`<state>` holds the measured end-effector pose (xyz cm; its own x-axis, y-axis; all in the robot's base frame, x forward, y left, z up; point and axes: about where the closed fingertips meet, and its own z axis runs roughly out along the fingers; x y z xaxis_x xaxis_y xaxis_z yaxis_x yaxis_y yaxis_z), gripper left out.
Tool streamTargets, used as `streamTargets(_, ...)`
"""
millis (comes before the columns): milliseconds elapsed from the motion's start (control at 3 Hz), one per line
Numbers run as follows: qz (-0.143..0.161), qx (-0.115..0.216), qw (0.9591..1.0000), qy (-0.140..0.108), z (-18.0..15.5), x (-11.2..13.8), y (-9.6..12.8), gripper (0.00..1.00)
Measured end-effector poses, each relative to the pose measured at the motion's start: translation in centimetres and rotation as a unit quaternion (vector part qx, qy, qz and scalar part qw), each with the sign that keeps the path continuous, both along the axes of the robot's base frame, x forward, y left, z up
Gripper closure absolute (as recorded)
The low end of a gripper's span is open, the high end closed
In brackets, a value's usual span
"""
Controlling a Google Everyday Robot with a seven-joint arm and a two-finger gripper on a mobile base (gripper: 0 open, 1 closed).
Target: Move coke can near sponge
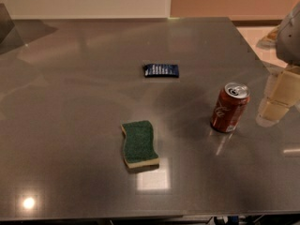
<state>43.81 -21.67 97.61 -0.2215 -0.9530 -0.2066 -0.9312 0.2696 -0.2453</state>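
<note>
The coke can [229, 108] stands upright on the grey table [70, 78], right of centre, red with a silver top. The sponge [138, 143] lies flat in the front middle of the table, green side up with a pale yellow base, well to the left of the can and a little nearer the front. My gripper [277, 100] hangs at the right edge of the view, just right of the can and apart from it, holding nothing.
A flat dark blue packet [161, 70] lies farther back on the table, behind the sponge and the can. The table's right edge runs close behind the gripper, with pale floor [255, 36] beyond it. A wall stands at the back.
</note>
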Motion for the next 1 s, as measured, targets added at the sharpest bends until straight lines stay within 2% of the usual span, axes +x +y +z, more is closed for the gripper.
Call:
streamTargets(333,0.0,0.0,1.0,0.0,0.0,0.0,0.0,0.0)
streamTargets(667,-0.005,0.012,0.9999,0.01,-0.7,1.1,-0.4,0.0)
streamTargets(1000,-0.004,0.044,0.9988,0.023,-2.3,2.8,-0.5,0.0)
